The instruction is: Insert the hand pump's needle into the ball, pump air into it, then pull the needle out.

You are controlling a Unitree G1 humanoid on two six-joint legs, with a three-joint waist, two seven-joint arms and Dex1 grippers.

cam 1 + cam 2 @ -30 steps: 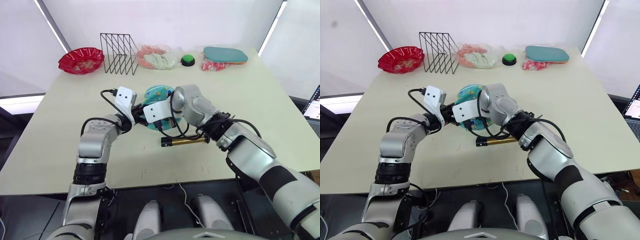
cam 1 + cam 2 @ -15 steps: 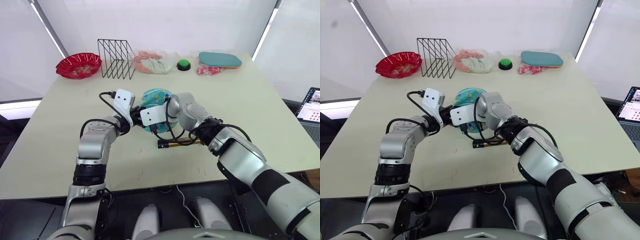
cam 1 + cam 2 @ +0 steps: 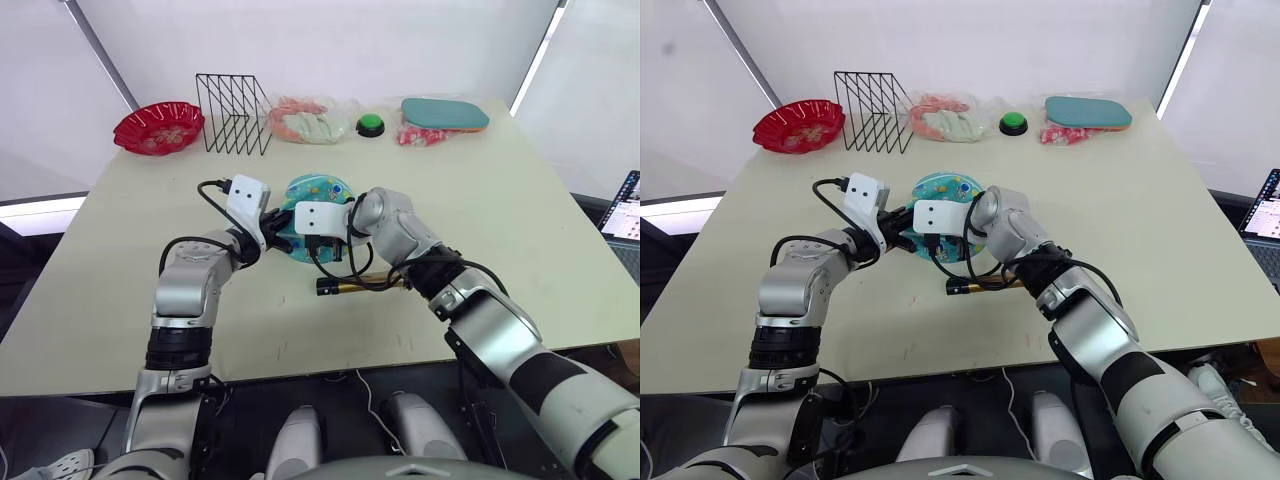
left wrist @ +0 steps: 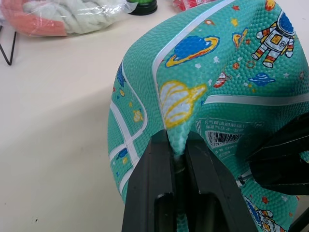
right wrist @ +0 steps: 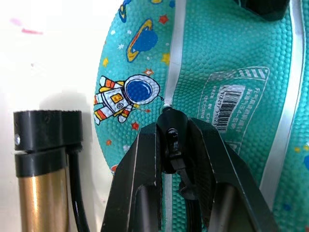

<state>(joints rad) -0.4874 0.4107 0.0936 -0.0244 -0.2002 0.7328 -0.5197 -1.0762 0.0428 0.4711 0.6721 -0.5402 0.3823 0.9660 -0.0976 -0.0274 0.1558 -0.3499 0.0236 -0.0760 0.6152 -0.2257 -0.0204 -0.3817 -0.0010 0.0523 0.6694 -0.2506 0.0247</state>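
So the ball (image 4: pixel 212 96) sits mid-tabletop, and it looks pretty soft: the left gripper (image 4: pixel 177 159) has its jaws pinched on a fold of rubber, which bunches up easily. That saggy skin will probably give way under the needle (image 5: pixel 165 109), so holding it close to the valve seems smart. The right gripper (image 5: pixel 172 137) has its jaws clamped on the needle's black fitting, tip right at the white seam. The hand pump (image 3: pixel 355 285) lies just toward the near edge, light and likely to roll.
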